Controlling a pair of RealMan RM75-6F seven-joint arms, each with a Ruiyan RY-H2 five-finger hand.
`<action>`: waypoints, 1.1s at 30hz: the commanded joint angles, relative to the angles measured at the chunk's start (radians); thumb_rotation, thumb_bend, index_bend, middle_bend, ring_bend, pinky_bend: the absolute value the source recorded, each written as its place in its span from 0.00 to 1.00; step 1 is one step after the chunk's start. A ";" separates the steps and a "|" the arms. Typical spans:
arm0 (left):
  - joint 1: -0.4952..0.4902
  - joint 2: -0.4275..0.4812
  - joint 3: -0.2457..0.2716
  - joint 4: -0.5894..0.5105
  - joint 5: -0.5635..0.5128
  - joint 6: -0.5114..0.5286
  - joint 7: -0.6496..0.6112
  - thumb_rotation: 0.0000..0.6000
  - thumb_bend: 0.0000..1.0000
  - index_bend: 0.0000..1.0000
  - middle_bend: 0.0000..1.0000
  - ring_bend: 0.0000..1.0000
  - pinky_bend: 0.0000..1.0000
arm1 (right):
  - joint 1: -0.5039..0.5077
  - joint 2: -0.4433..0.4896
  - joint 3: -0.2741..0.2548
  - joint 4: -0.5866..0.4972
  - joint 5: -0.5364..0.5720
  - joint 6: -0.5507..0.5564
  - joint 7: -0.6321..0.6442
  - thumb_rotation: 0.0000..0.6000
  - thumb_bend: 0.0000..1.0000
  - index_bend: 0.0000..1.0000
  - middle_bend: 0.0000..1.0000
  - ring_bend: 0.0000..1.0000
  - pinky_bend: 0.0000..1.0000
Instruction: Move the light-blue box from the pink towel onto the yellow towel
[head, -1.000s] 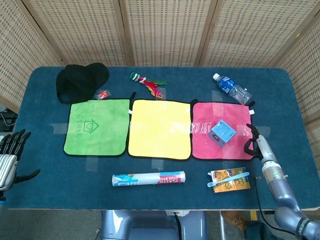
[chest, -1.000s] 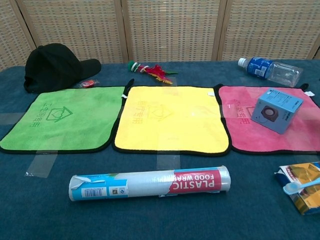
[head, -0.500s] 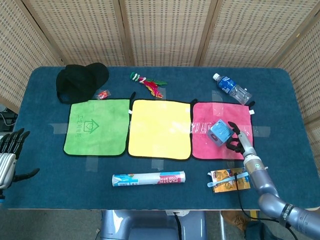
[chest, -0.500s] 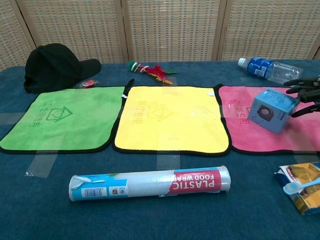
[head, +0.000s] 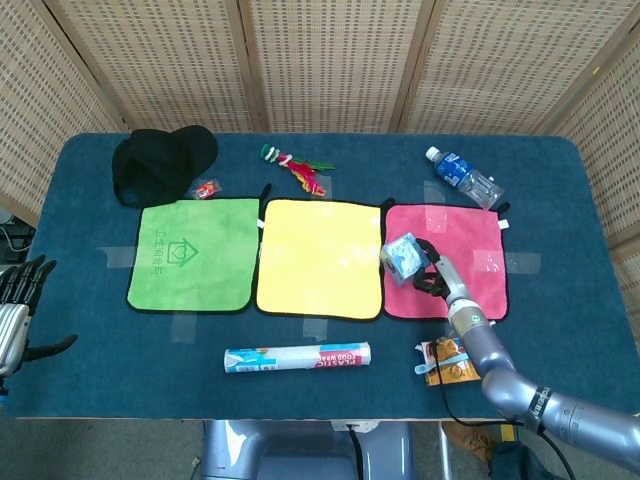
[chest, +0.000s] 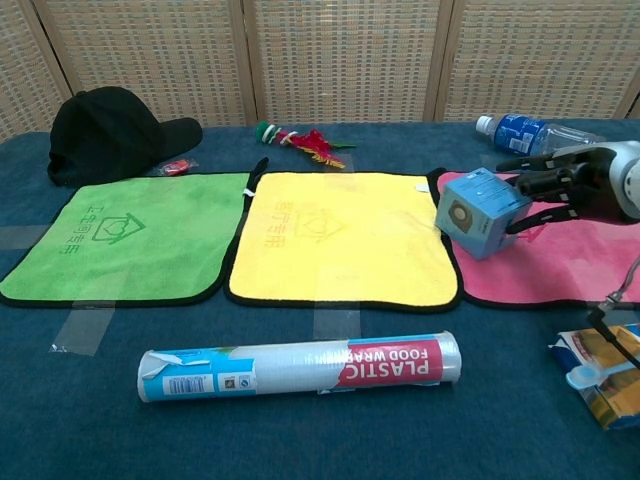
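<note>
My right hand (head: 431, 274) (chest: 560, 187) pushes the light-blue box (head: 404, 255) (chest: 480, 211) along the pink towel (head: 470, 250) (chest: 580, 262), at its left edge, close to the right border of the yellow towel (head: 319, 257) (chest: 340, 236). The box is tilted, with a round dark mark on its front face. My left hand (head: 18, 315) hangs open off the table's left edge, seen only in the head view.
A green towel (head: 192, 254) lies left of the yellow one. A plastic-wrap roll (head: 297, 357) lies near the front edge. A snack packet with a blue spoon (head: 455, 362) sits under my right arm. A black cap (head: 160, 163), a red-green toy (head: 298, 167) and a water bottle (head: 463, 177) line the back.
My right hand reached in from the right, came against the box's right side, and pushed it left from the middle of the pink towel to that towel's left edge. The left hand stayed put.
</note>
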 joint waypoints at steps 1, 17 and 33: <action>-0.001 0.001 -0.002 0.001 -0.004 -0.003 -0.003 1.00 0.00 0.00 0.00 0.00 0.00 | 0.017 -0.013 0.006 0.004 0.018 -0.006 -0.004 1.00 1.00 0.09 0.10 0.07 0.30; -0.011 0.000 -0.006 0.002 -0.031 -0.032 -0.008 1.00 0.00 0.00 0.00 0.00 0.00 | 0.152 -0.086 0.031 0.053 0.150 -0.050 -0.038 1.00 1.00 0.09 0.11 0.08 0.30; -0.021 -0.003 -0.013 0.012 -0.058 -0.059 -0.016 1.00 0.00 0.00 0.00 0.00 0.00 | 0.304 -0.193 0.051 0.121 0.276 -0.032 -0.093 1.00 1.00 0.09 0.11 0.08 0.30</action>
